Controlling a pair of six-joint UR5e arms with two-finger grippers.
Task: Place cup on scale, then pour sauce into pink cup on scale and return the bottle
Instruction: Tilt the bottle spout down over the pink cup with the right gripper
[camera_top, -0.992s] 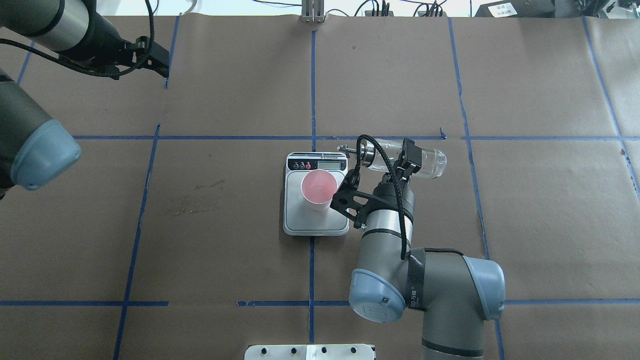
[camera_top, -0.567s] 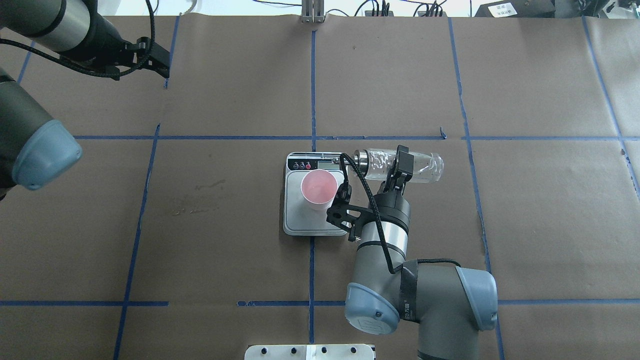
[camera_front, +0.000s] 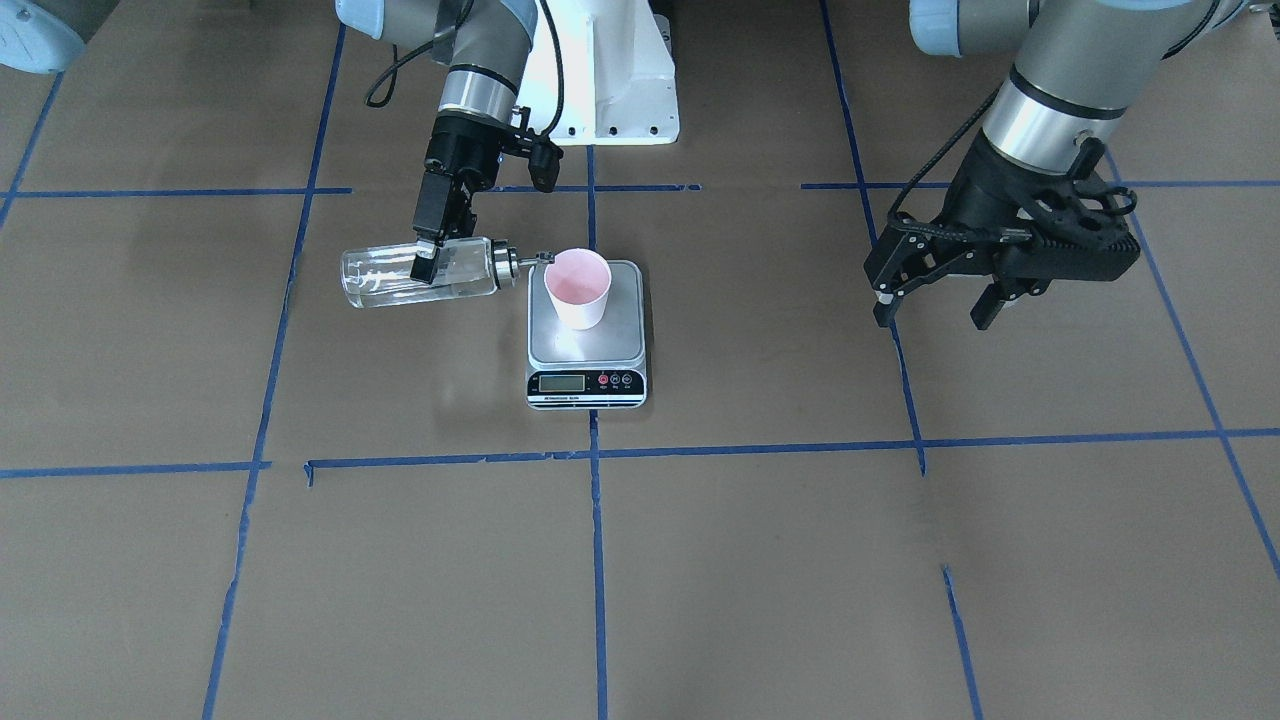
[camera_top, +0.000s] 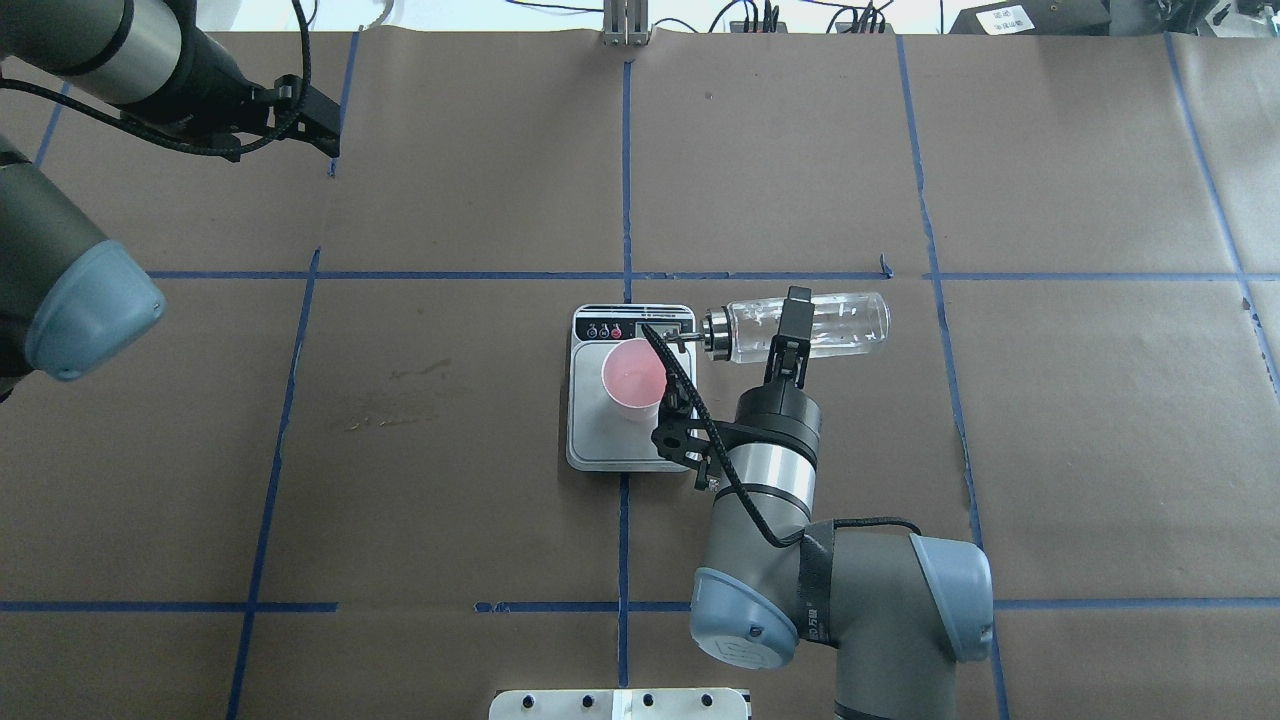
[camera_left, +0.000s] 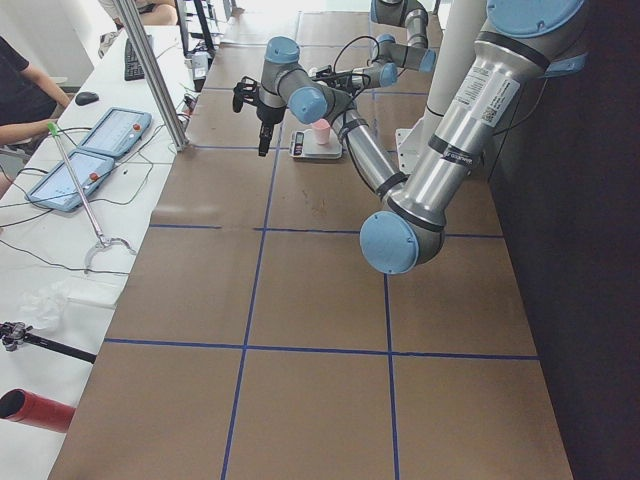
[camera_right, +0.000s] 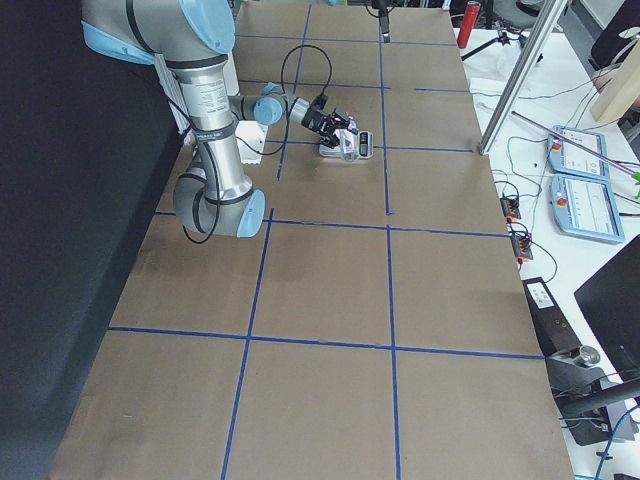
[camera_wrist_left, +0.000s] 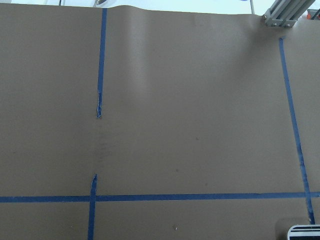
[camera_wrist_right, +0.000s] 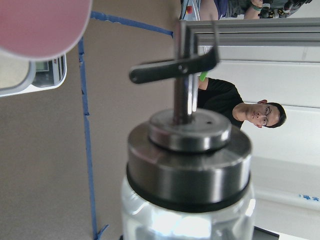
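The pink cup (camera_top: 633, 378) stands upright on the scale (camera_top: 600, 440); the front view shows the same cup (camera_front: 577, 285) and scale (camera_front: 585, 348). My right gripper (camera_top: 790, 320) is shut on the clear glass bottle (camera_top: 835, 325), which lies about level in the air to the right of the scale. Its metal spout (camera_top: 680, 340) points at the cup's rim. In the right wrist view the steel collar (camera_wrist_right: 189, 165) fills the frame, with clear glass below and the cup (camera_wrist_right: 40, 25) at top left. My left gripper (camera_front: 932, 312) hangs open and empty, far away.
Brown paper with a grid of blue tape lines (camera_top: 626, 180) covers the table. The robot's white base (camera_front: 610, 80) sits behind the scale. A person (camera_wrist_right: 235, 107) shows beyond the table's end. Tablets (camera_left: 110, 135) and cables lie on a side bench.
The right gripper has swung the bottle from a slant to about level, and its spout has come nearer to the cup's rim. The left arm has stayed put.
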